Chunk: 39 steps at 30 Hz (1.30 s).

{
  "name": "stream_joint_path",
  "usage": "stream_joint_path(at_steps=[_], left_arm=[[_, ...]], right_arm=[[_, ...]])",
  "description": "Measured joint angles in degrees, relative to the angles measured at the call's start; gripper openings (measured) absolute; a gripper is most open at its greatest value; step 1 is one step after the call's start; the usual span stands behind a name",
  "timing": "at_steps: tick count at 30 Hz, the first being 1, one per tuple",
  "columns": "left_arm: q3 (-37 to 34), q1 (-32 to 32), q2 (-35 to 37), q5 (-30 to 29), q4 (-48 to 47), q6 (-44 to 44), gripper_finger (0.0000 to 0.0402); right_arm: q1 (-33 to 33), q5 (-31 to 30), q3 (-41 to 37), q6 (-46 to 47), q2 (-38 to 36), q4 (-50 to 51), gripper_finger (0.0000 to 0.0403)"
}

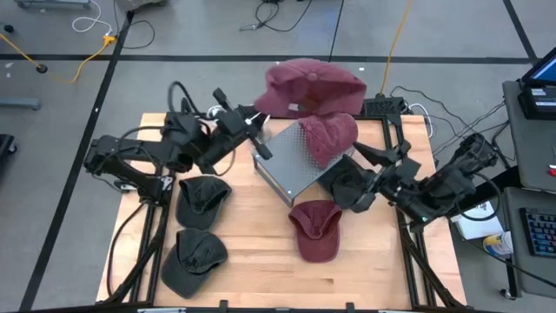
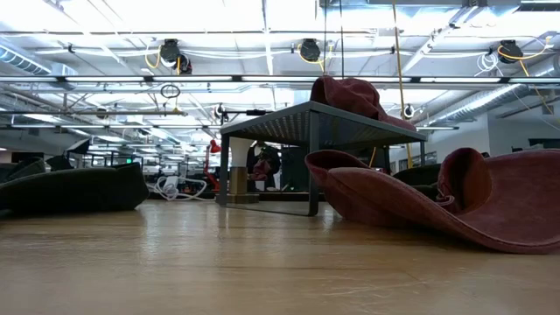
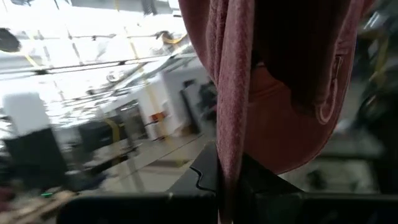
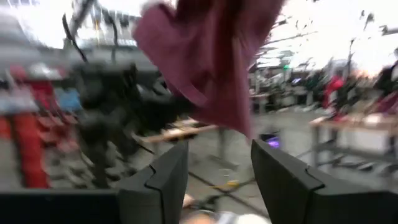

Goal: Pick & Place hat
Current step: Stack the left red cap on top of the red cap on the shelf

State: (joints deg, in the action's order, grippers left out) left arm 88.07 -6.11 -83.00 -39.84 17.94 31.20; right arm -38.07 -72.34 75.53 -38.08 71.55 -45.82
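Maroon hat [image 1: 314, 228] flat near table's [image 1: 261, 269] front, two dark hats [image 1: 198, 228] left of it, right gripper [image 1: 369, 155] fingers apart, empty, beside grey stand [image 1: 291, 165] bearing another maroon hat [image 1: 330, 137], left gripper [image 1: 261, 117] clenched on raised maroon hat [image 1: 308, 87] beyond.

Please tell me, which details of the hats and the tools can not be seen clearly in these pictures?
- Left tool: shut on the raised maroon hat; the cloth covers its fingertips in the left wrist view.
- Hat on the metal stand: only partly visible in the low view, behind the stand's edge.
- Right tool: open; blurred background.
- Dark hats: details too small from above.
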Motion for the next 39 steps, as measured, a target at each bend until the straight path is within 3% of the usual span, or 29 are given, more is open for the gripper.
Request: stream_joint_path(at_steps=[8,14,24,29,39], left_arm=[[0.0,0.1,1.4,4.4,1.8,-8.5,0.0008],[0.1,0.0,0.5,5.8,6.4,-9.6,0.0008],[0.1,-2.1,-5.1,3.5,16.6,-5.8,0.0008],[1.3,-2.6,-7.7,-0.8,16.9,-3.9,0.0008],[4.3,-3.0,-9.7,0.1,16.7,-2.9,0.0008]], right_arm=[[2.3,0.8,0.0,-15.8,0.0,-1.5,0.0166],[4.8,8.1,0.0,-21.3,0.0,-2.4,0.0165],[9.8,12.8,0.0,-26.2,0.0,-4.8,0.0162],[10.4,15.3,0.0,-24.4,0.0,-4.8,0.0162],[11.4,15.4,0.0,-26.8,-0.2,-4.6,0.0134]])
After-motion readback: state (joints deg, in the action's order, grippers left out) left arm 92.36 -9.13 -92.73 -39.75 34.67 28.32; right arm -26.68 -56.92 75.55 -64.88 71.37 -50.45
